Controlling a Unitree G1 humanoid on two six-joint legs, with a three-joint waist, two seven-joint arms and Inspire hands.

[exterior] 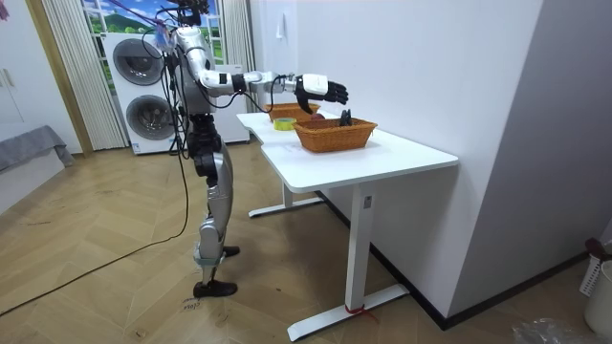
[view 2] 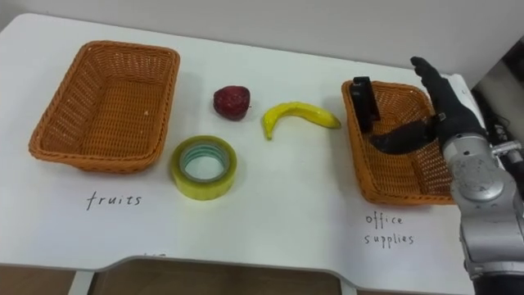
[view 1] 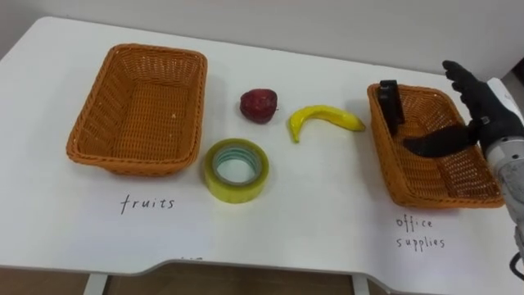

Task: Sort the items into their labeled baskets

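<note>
Tape roll [view 1: 236,170], red apple [view 1: 259,105] and banana [view 1: 323,120] lie unsorted between the empty fruits basket [view 1: 131,162] and the office-supplies basket [view 1: 381,139], which holds one black item [view 1: 390,105]. The right hand [view 1: 483,106] hovers above it, fingers spread, holding nothing. Risk: reaching for the nearby banana, the hand may snag this basket's rim and drag it.

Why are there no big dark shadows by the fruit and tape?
Left eye view: the light looks soft and even, so the banana, red fruit and tape roll cast only thin, faint shadows on the white table. Room view: it is darker under the table.
</note>
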